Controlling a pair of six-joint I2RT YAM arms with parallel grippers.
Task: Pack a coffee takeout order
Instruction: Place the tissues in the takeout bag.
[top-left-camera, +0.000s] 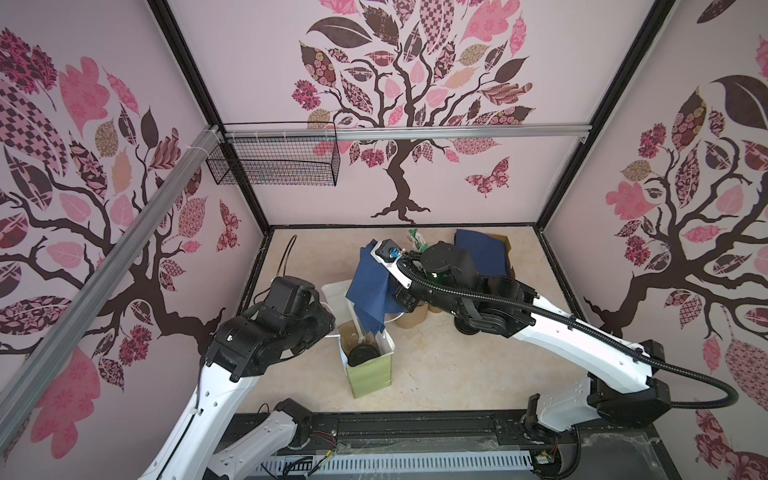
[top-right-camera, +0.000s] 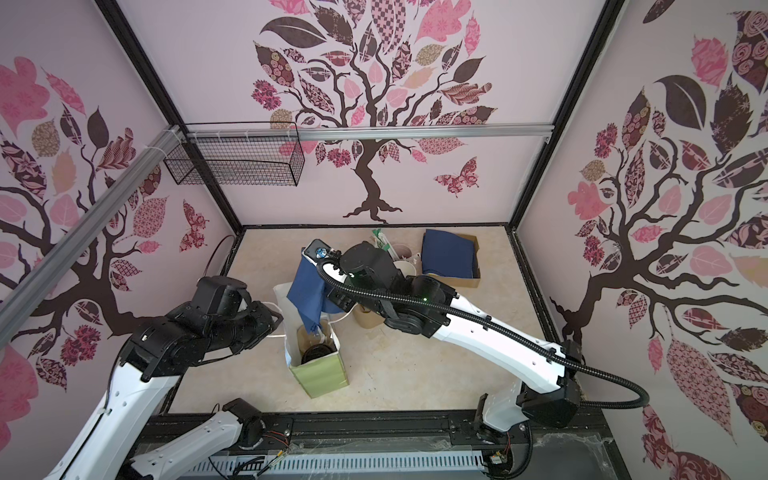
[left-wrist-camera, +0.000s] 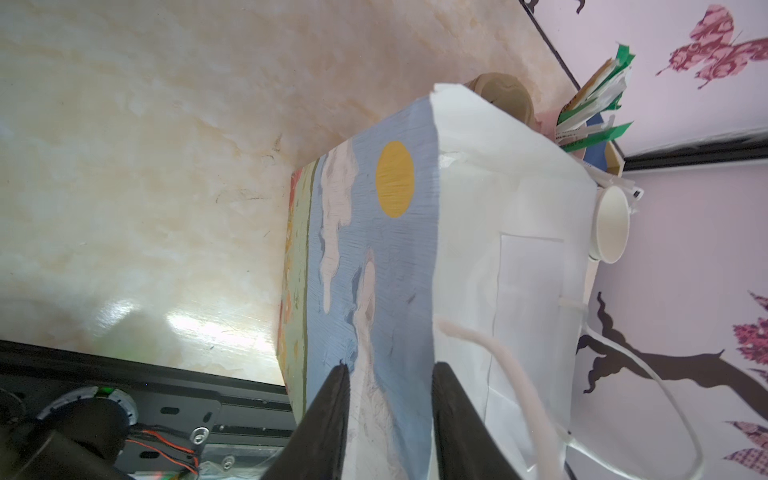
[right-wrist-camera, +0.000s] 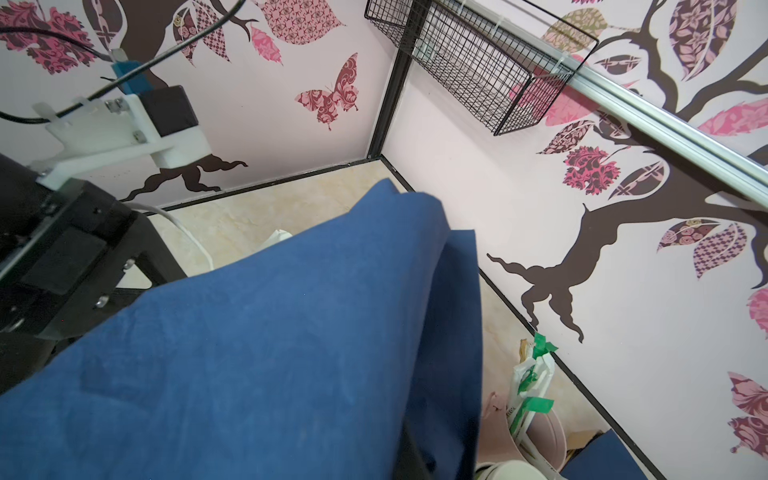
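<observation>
Two grippers engaged. Your left gripper (left-wrist-camera: 390, 374) straddles the rim of the paper bag (top-left-camera: 371, 376), jaws part-way apart; you cannot tell if they pinch yet. Its job is likely steadying the mouth. Your right gripper (right-wrist-camera: 415, 457) clamps the navy napkin (top-left-camera: 370, 291), which dangles over the bag; lidded cup (top-left-camera: 362, 353) already inside.

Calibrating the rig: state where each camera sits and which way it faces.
Both top views: high over the front edge, looking down and toward the back wall at the table and paper bag; left arm and right arm show.
Left wrist: on the left arm, looking along its claw at the bag's painted side; both black fingers show.
Right wrist: on the right arm, facing the back left corner across the navy napkin; the left arm's wrist shows.
Shared: both wrist views catch the green-tagged packets.
</observation>
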